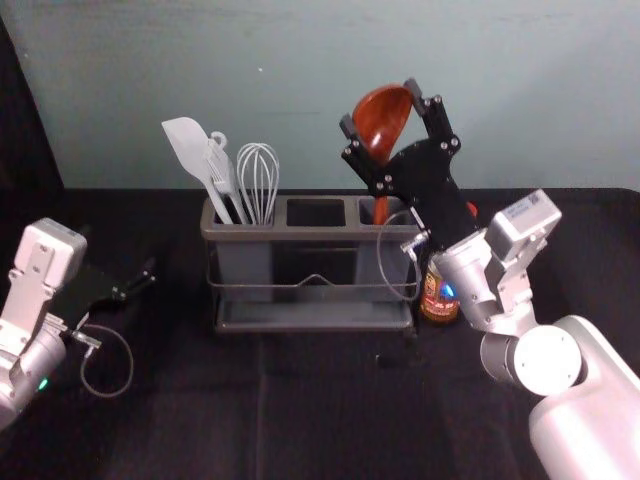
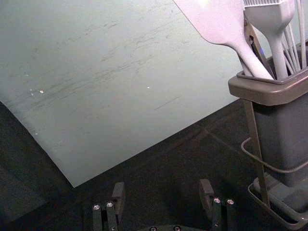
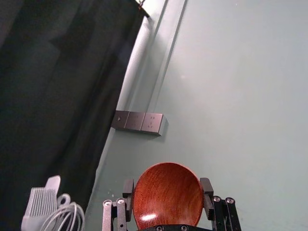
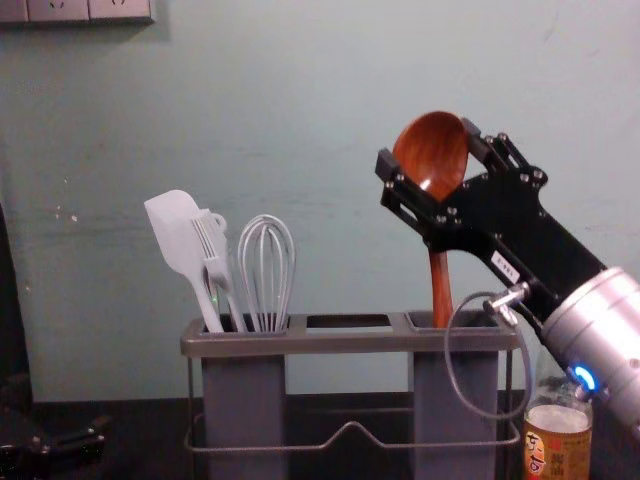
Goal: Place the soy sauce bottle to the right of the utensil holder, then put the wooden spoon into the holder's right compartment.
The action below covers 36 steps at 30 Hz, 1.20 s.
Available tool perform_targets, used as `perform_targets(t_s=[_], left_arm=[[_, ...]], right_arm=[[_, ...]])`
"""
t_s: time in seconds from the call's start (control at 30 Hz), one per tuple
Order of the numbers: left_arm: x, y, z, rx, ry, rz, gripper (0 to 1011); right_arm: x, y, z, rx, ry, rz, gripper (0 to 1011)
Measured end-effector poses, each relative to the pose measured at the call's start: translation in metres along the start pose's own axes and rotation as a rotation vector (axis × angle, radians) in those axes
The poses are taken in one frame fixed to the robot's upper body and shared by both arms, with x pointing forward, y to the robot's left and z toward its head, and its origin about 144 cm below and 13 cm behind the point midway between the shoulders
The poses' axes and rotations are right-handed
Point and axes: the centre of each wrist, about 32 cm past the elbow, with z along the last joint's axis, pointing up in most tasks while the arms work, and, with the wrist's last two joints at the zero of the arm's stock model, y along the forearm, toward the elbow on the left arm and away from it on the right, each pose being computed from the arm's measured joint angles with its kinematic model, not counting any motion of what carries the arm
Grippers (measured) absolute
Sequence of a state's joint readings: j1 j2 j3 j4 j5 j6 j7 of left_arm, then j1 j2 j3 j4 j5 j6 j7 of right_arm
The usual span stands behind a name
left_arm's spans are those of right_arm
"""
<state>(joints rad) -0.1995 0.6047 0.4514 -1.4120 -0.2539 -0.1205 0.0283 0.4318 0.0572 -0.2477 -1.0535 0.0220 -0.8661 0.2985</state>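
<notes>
Right end effector (image 1: 380, 106) around part-hidden spoon (image 1: 376, 128)

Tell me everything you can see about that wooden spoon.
The wooden spoon is glossy reddish-brown, apparently wood, with grain lines and a highlight in its rounded, hollow bowl. It is nearly upright, bowl up, its slim handle running down into the utensil holder's right compartment. The right gripper holds the bowl between its fingers, one on each side. The handle's lower end is hidden, so I can't tell whether it touches bottom.
</notes>
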Motion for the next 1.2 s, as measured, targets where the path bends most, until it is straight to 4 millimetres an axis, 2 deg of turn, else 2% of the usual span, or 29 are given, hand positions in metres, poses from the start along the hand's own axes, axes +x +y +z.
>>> perform_targets(t_s=[0.63, 1.2], left_arm=[[0.000, 0.000, 0.000, 0.000, 0.000, 0.000, 1011], [0.000, 0.000, 0.000, 0.000, 0.000, 0.000, 1011]], right_arm=[[-0.013, -0.025, -0.011, -0.035, 0.004, -0.055, 841], [-0.016, -0.030, -0.012, -0.042, -0.010, -0.058, 841]])
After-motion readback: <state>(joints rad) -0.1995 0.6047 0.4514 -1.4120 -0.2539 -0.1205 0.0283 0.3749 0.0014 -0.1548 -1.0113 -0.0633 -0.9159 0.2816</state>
